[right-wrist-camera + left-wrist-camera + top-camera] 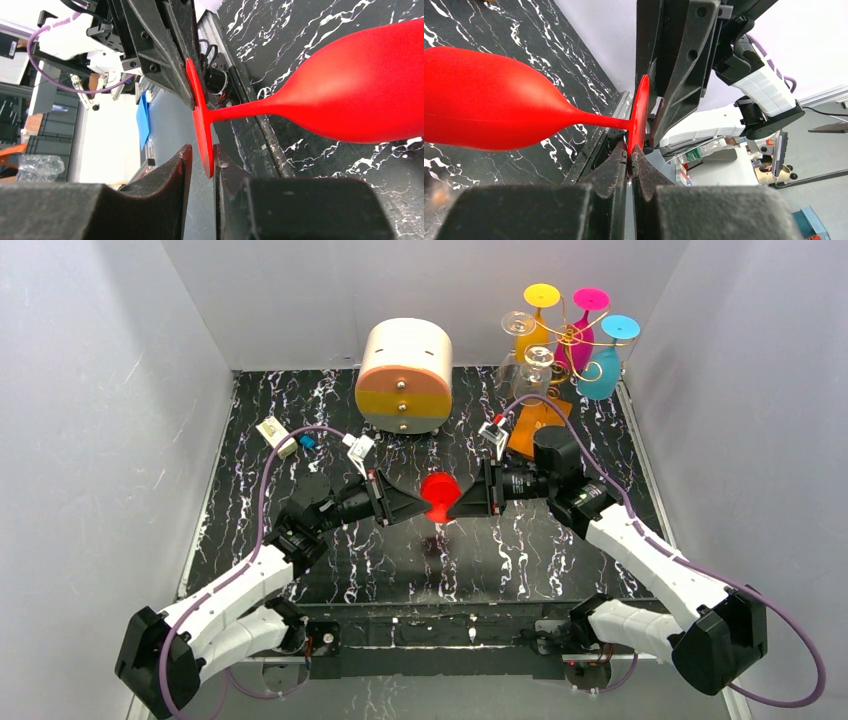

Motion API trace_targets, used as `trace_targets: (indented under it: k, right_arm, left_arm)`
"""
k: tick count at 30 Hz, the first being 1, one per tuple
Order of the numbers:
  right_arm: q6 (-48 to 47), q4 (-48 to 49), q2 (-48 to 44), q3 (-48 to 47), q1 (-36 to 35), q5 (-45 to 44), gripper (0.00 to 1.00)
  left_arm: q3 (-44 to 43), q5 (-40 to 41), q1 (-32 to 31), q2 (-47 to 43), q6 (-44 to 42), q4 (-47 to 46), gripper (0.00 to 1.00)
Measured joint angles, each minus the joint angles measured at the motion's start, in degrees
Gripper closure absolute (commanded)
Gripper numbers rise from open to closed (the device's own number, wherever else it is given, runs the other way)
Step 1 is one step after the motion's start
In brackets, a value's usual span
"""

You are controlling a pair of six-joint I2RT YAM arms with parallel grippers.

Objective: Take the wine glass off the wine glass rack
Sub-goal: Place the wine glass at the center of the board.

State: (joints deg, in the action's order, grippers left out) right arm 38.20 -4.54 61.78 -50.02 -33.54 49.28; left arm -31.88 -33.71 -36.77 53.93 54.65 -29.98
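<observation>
Holds opaque red wine glass upside down over centre of black marbled bench, off thin gold wire rack at far right corner, left hand clamped on its foot, right hand parted around it; risks pivoting from one thin pinch.

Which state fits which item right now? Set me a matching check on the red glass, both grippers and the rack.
Items:
1. red wine glass
2. left gripper
3. right gripper
4. wine glass rack

States:
A. back right of the table
B. shut on the glass's foot
C. off the rack, over mid-table
D. jaws apart around the foot

Pairs: 1-C, 2-B, 3-D, 4-A
</observation>
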Motion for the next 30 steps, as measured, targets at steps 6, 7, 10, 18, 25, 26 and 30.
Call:
trace_targets:
  k: [6, 7, 10, 18, 25, 26, 30]
  right_arm:
    - [-0.5, 0.3, 0.2, 0.0, -1.1, 1.2, 0.9]
    - [-0.5, 0.5, 0.2, 0.0, -1.1, 1.3, 0.91]
    - [0.0, 1.0, 0.2, 0.0, -1.2, 1.2, 0.99]
    - [0.4, 2.3, 0.2, 0.2, -1.9, 0.2, 0.99]
    - [-2.3, 2.9, -0.2, 0.2, -3.0, -1.6, 0.99]
    - [-3.3, 2.5, -0.3, 0.2, -3.0, -2.1, 0.99]
    - [-8.0, 0.0, -0.8, 0.2, -3.3, -4.3, 0.99]
  left_arm:
    - [0.0, 0.1, -0.1, -1.3, 0.0, 0.0, 1.0]
    - [0.0, 0.0, -0.1, -1.4, 0.0, 0.0, 1.0]
    - [0.0, 0.0, -0.1, -1.5, 0.0, 0.0, 1.0]
    - [-3.0, 0.8, -0.1, -2.1, -4.3, 6.6, 0.65]
    - [-6.3, 3.3, -0.1, -2.8, -9.9, 16.8, 0.23]
    - [-6.4, 3.5, -0.1, -2.9, -10.4, 17.8, 0.19]
    - [-6.6, 5.9, -0.1, -4.0, -11.9, 21.8, 0.04]
